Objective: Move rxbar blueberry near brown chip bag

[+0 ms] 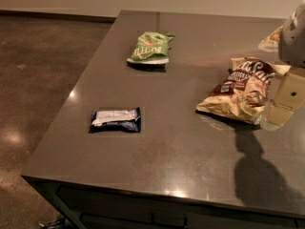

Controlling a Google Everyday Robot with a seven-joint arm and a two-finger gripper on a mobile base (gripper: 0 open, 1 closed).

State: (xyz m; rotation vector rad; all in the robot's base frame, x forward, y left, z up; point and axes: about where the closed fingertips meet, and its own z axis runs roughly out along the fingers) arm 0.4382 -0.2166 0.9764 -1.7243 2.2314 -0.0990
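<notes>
Blue bar (pixel 116 120) not yet moved
It lies on the worktop's (pixel 157 175) left side, well apart from the brown chip bag (pixel 240 89). The jaws hang at the right edge beside that bag, and they are fully open. The whole carry remains.

Single cam, high, angled down over table (pixel 181 147); gripper (pixel 282 109) close, rt edge.

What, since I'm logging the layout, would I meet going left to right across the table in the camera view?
rxbar blueberry → green snack bag → brown chip bag → gripper, near the picture's right edge, at the chip bag's right end.
</notes>
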